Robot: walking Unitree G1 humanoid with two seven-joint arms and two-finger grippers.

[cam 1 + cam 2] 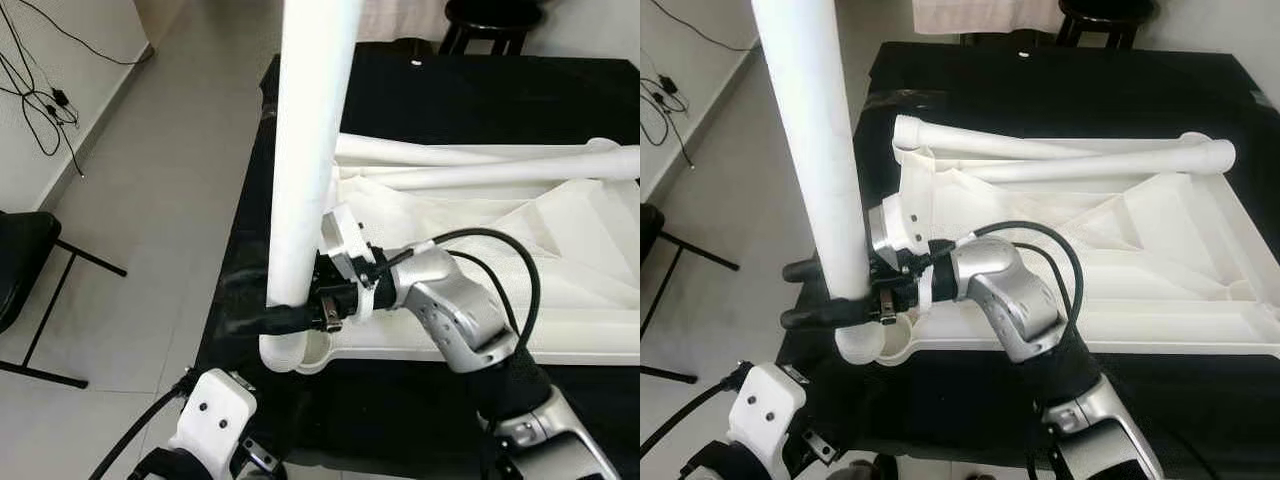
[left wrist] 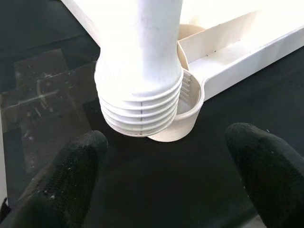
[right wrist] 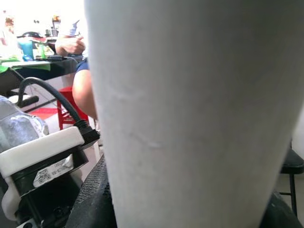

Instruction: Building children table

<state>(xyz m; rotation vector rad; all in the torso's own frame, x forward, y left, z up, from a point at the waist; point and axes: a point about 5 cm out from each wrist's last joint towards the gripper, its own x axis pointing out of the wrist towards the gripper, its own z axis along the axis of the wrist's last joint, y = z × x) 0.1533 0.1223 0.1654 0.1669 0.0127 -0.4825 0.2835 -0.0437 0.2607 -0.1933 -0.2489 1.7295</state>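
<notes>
The right end effector (image 1: 825, 292) is clamped on one upright white leg (image 1: 815, 160), whose threaded end sits just above the corner socket (image 2: 187, 102) of the inverted white tabletop (image 1: 1160, 250). Two further legs (image 1: 1090, 160) lie inside the tabletop. The left end effector (image 2: 161, 175) is spread wide, holding nothing.

I see black cables (image 1: 40, 95) trailing along the wall and grey floor on my left, with a black chair (image 1: 25, 290) below them. A dark stool (image 1: 1108, 15) stands beyond the black cloth (image 1: 480, 90), and a seated person (image 3: 78, 71) beside a red stool (image 3: 66, 111).
</notes>
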